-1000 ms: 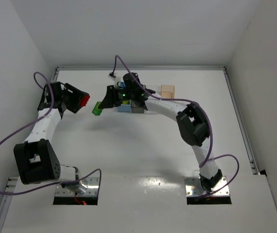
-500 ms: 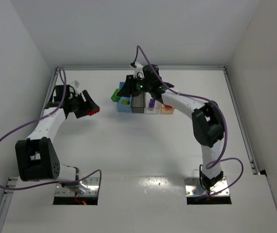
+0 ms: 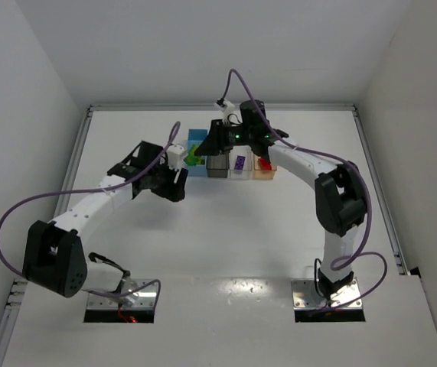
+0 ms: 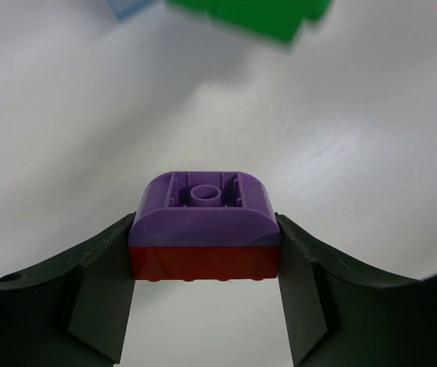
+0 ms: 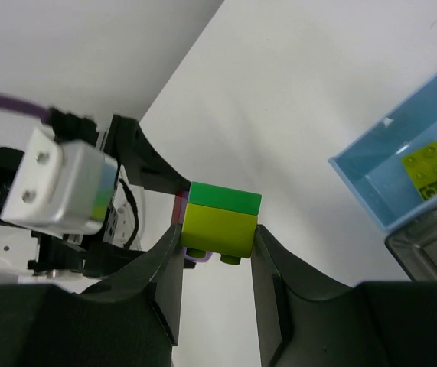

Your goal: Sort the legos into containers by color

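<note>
Left gripper (image 3: 174, 183) has swung in from the left, near the right gripper (image 3: 205, 151). Left: half open, clamping a purple brick (image 4: 203, 208) on a red brick (image 4: 203, 264), long axis across the jaws. Right: nearly closed on a green brick (image 5: 224, 199) over a yellow-green brick (image 5: 216, 231), studs toward its wrist. Only its wrist view shows a yellow-green piece (image 5: 431, 170) in the blue bin (image 5: 371, 195), off to its right.

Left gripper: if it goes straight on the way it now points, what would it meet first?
Can't be told. The green brick stack held by the right gripper is close to the left gripper and its purple-and-red bricks, but depth is unclear, so it might meet that stack or pass under it and meet the bare table top.
</note>
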`<state>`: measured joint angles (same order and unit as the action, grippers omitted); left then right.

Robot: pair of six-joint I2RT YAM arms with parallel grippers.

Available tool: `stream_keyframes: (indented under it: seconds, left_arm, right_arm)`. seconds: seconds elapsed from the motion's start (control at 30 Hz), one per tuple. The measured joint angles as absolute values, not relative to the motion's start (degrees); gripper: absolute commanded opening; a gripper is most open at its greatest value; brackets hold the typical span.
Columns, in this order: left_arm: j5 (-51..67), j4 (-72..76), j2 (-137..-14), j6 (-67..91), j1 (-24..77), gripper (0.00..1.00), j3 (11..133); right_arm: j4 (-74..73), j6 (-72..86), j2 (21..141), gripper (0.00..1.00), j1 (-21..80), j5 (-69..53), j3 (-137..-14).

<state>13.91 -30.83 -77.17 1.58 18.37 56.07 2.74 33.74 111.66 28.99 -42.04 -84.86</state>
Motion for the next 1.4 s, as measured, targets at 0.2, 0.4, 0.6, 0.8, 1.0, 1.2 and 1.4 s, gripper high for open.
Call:
stream_keyframes:
  seconds: [0.2,0.4,0.6,0.8,1.0,1.2,1.4]
  left_arm:
    - [9.5,-32.1,-74.8,-2.9,24.6,0.05,53.1]
    - [9.4,-32.1,-75.4,-5.6,34.2,0.05,50.9]
    - [9.0,-32.3,-81.5,-7.5,44.1,0.16,51.0]
    - [7.6,-34.7,-92.7,-8.6,49.5,0.17,56.3]
    - [6.0,-34.9,-95.4,-8.6,50.0,0.16,58.8]
    - [5.8,-33.8,-95.4,-10.0,50.4,0.24,59.1]
    - [6.2,-33.3,-95.4,-14.2,50.8,0.39,59.7]
  right_arm:
    - [-0.1,31.9,106.5,0.00,25.2,-42.0,-81.4]
    - [-3.6,30.5,102.0,0.00,21.1,-36.9,-80.6]
    - [-4.6,30.1,99.1,0.00,17.1,-34.1,-79.5]
    - [-4.8,30.2,97.8,0.00,14.6,-33.5,-77.5]
    - [-4.8,30.4,97.8,0.00,13.4,-33.6,-75.9]
    - [-4.5,31.1,97.8,0.00,12.9,-34.1,-75.7]
    - [-4.3,31.6,97.8,0.00,12.9,-34.6,-75.7]
